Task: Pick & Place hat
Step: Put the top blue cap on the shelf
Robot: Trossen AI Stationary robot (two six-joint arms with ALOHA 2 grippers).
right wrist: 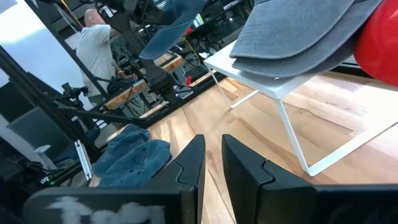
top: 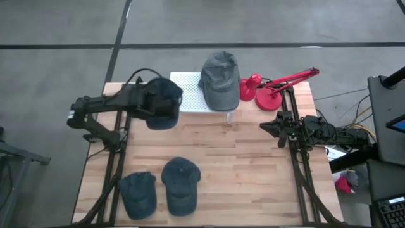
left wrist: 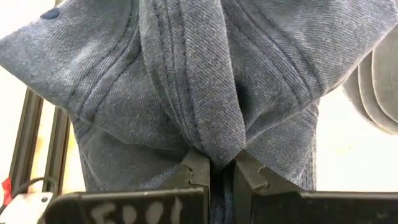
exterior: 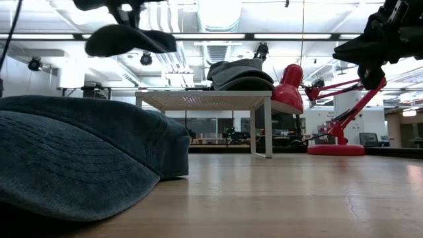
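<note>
Held hat (top: pixel 164 106): dark blue cap, airborne beside white stand's (top: pixel 190 95) left end | Left gripper (left wrist: pixel 216 174): fingers clamped on its bunched crown fabric | Stand: carries grey caps (top: pixel 221 77), stacked | Table (top: pixel 253 164): two blue caps (top: pixel 159 187) at near-left | Right gripper (right wrist: pixel 212 163): right side, fingers nearly together, empty | Red lamp (top: pixel 272 88): right of stand

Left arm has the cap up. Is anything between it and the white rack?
Nothing visible. The left end effector holds the dark blue denim cap above the white perforated rack's bare left end; the grey caps sit at its other end.
</note>
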